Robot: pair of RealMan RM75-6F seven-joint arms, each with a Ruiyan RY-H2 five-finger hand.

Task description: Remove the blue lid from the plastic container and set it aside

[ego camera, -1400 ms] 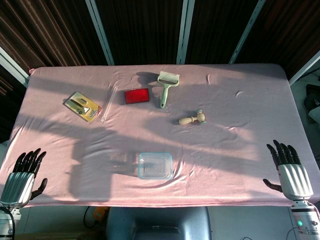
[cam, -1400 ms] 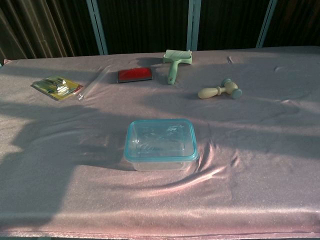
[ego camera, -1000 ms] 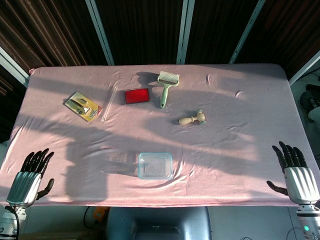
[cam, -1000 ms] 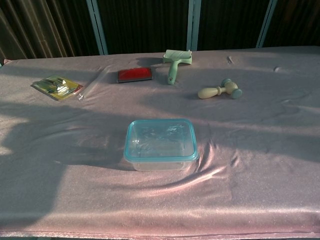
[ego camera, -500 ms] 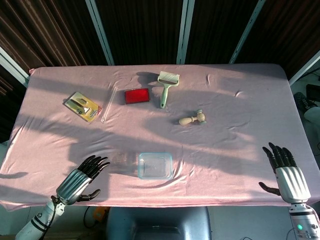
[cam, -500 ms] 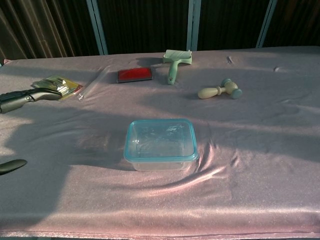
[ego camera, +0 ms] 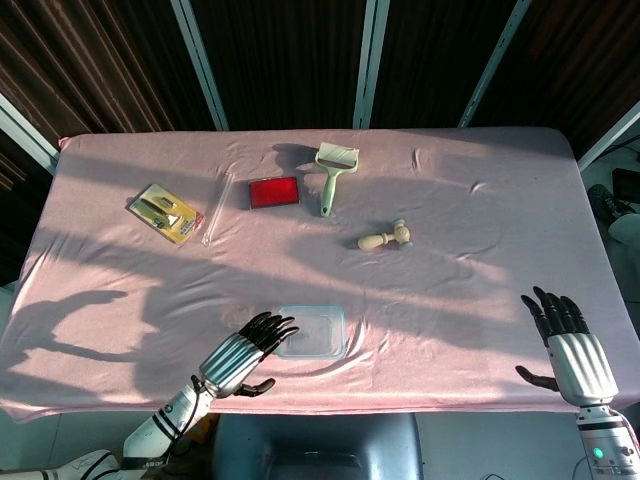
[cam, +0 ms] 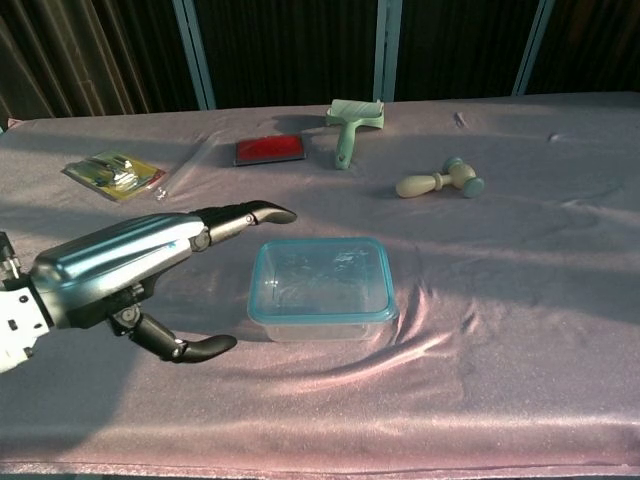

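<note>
Right robot hand in head view only, fingers spread.

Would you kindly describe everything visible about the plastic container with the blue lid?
The plastic container is a shallow, rounded-corner rectangular box with clear walls, sitting flat on the pink cloth near the table's front edge. Its blue lid has a translucent teal rim around a clear centre panel and is still in place. Nothing touches it; the left hand hovers just to its left, fingers spread.
</note>
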